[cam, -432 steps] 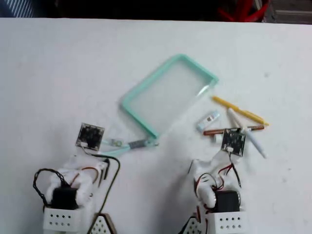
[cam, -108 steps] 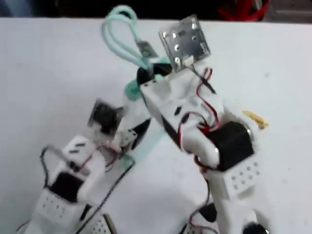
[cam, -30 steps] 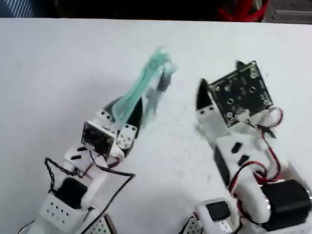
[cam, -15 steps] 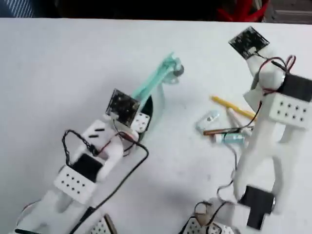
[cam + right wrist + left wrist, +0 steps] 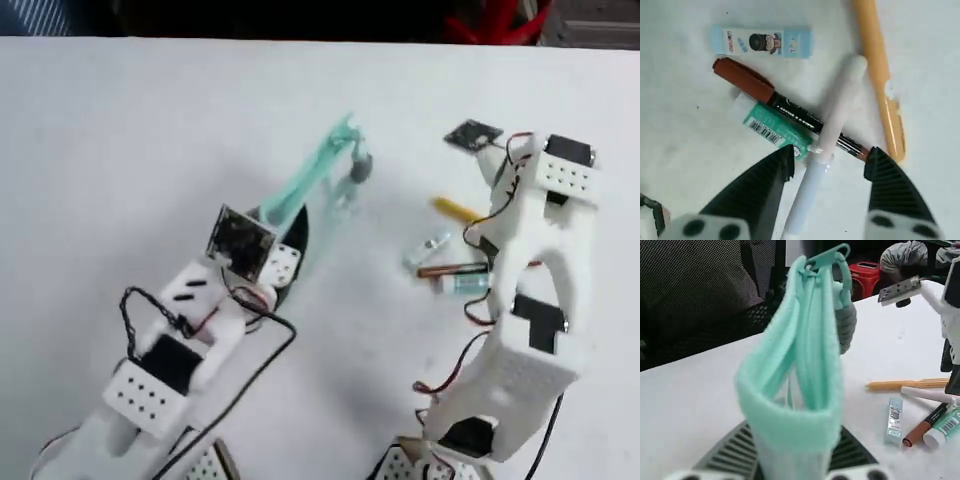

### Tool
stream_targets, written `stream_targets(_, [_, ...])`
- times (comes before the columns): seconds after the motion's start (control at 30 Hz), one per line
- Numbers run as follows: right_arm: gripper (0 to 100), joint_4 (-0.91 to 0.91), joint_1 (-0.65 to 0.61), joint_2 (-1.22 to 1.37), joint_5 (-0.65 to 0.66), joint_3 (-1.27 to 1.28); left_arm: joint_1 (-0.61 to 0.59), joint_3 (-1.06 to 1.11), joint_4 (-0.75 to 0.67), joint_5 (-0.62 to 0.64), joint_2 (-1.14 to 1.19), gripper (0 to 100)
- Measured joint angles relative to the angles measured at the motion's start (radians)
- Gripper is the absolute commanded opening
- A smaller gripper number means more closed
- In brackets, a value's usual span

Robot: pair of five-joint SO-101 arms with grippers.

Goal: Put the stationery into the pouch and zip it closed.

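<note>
The mint-green pouch (image 5: 305, 180) stands edge-on above the table, and my left gripper (image 5: 283, 243) is shut on its lower end. In the left wrist view the pouch (image 5: 802, 370) rises from between the jaws, its zipper pull loop (image 5: 827, 255) at the top. To the right lies the stationery: a yellow pen (image 5: 880, 85), a white pen (image 5: 837, 112), a brown marker (image 5: 747, 82), a green tube (image 5: 775, 131) and a small blue box (image 5: 760, 41). My right gripper (image 5: 827, 167) hangs open just above them, with the white pen between its fingers, untouched.
The right arm (image 5: 530, 230) stands tall over the stationery and hides part of it in the high view. The white table (image 5: 120, 120) is bare at the left and back. A cable (image 5: 250, 365) trails from the left arm near the front edge.
The right arm has swung in over the stationery, its gripper lowered toward the pens. The left arm has shifted slightly with the raised pouch, which earlier lay flat.
</note>
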Motion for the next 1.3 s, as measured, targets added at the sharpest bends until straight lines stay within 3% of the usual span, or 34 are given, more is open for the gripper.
stream_targets(0.23, [21.7,-0.046,-0.021,0.101,0.006,0.0,0.0,0.009,0.002,0.0,-0.018,3])
stream_targets(0.43, [6.0,-0.091,-0.028,0.16,0.006,0.0,0.0,0.009,0.006,0.0,-0.018,3])
stream_targets(0.8, [1.4,-0.114,-0.029,0.149,0.006,0.0,0.0,0.009,0.006,0.0,-0.018,3])
stream_targets(1.3, [1.7,0.127,-0.031,-0.479,0.006,0.0,0.0,0.009,0.009,0.0,-0.023,3])
